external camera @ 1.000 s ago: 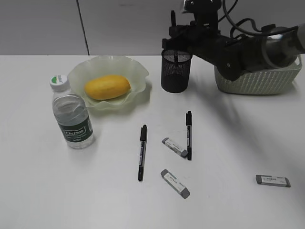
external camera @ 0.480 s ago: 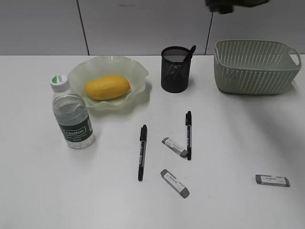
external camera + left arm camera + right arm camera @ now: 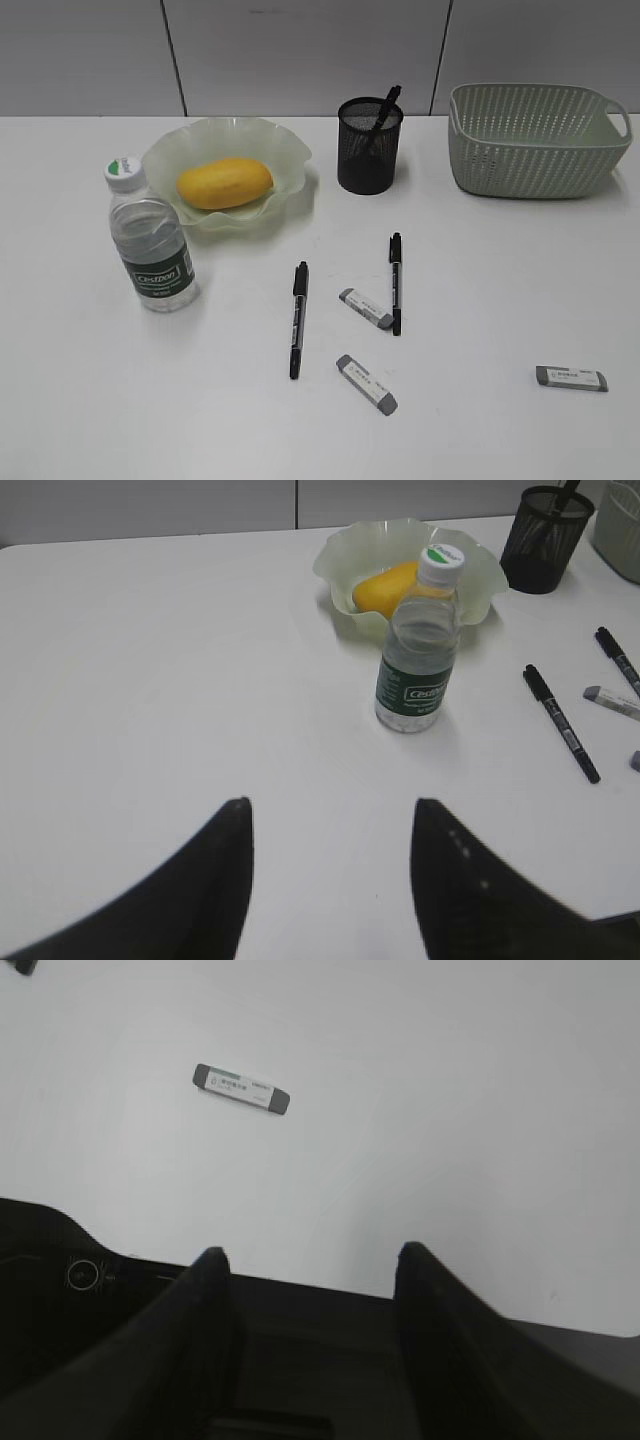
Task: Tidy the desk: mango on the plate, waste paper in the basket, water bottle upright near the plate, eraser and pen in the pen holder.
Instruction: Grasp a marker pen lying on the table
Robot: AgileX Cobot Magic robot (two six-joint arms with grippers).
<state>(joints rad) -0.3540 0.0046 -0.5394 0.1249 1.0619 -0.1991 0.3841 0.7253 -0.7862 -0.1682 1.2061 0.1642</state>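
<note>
The mango (image 3: 225, 183) lies on the plate (image 3: 290, 150), and the water bottle (image 3: 150, 240) stands upright beside it. A pen (image 3: 385, 104) leans inside the pen holder (image 3: 369, 150). Two more pens (image 3: 297, 318) (image 3: 396, 283) and three erasers (image 3: 366, 308) (image 3: 367, 384) (image 3: 571, 378) lie on the desk. The basket (image 3: 540, 140) sits at the back right. No waste paper is in view. Neither arm shows in the exterior view. My left gripper (image 3: 330, 810) is open and empty, well short of the bottle (image 3: 415, 650). My right gripper (image 3: 307, 1252) is open over the desk's edge, apart from an eraser (image 3: 242, 1089).
The left wrist view shows bare white desk (image 3: 150, 660) between the gripper and the bottle. In the right wrist view a dark ledge (image 3: 100, 1270) runs below the desk's edge under the fingers.
My right arm, which reached over the pen holder a second ago, has pulled back out of the exterior view. A pen now stands in the holder.
</note>
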